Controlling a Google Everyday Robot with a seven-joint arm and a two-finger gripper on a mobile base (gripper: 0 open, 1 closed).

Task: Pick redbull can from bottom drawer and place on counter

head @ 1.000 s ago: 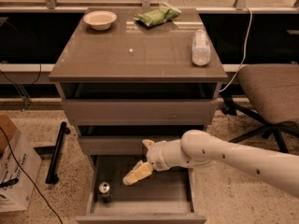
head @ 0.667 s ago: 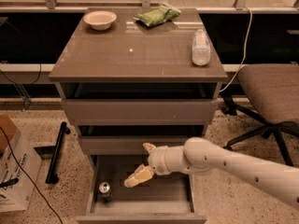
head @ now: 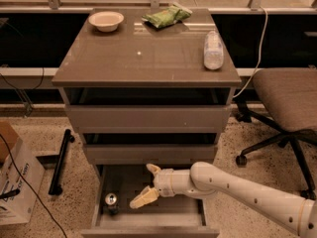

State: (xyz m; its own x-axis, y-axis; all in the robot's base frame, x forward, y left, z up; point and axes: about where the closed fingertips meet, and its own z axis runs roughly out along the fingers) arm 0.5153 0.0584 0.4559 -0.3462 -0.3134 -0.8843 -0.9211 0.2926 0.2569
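Metal can upright, left in bottom drawer, below counter front edge | likely light, slick, dentable: pinch mid-body | gripper spread, near can, apart.

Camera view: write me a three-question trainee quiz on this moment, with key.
1. True or false: the redbull can stands upright in the bottom drawer, near its left wall.
2. The gripper is: A) shut on the can; B) open, at the open drawer, right of the can; C) out of view.
3. Fill in: on the counter lies a clear plastic ____.
Key: 1 true; 2 B; 3 bottle.
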